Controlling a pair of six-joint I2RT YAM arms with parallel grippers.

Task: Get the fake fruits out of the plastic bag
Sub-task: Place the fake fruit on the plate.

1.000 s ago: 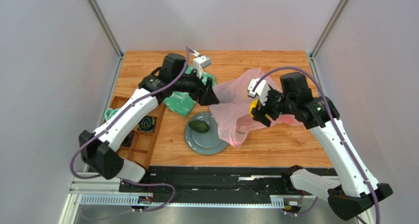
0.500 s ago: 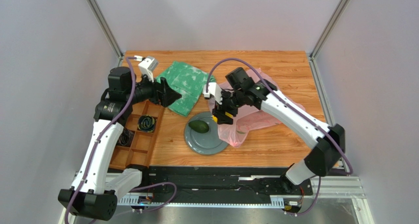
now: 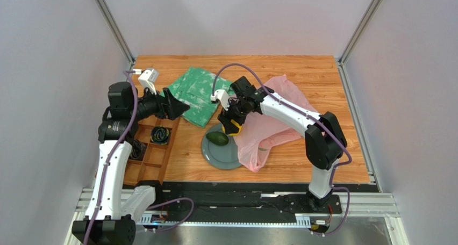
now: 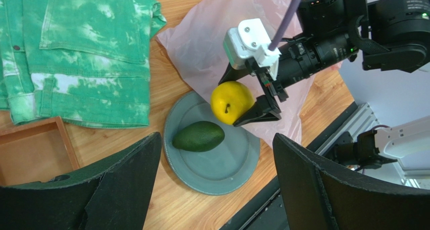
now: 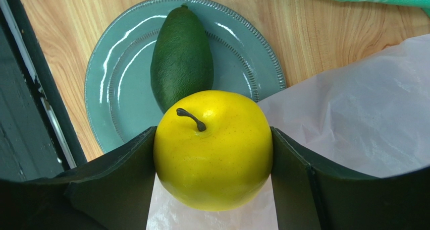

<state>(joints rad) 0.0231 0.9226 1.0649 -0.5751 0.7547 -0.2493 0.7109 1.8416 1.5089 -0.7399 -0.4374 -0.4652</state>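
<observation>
Sitting inside right tool (image 3: 232, 125): yellow fruit (image 5: 213, 149)

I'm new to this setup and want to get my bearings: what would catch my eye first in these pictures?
The bright yellow fruit, clamped between the right end effector's fingers, hangs over the edge of the grey-blue plate. A dark green avocado lies on that plate, and the crumpled pink bag spreads beside it, overlapping its rim.
</observation>
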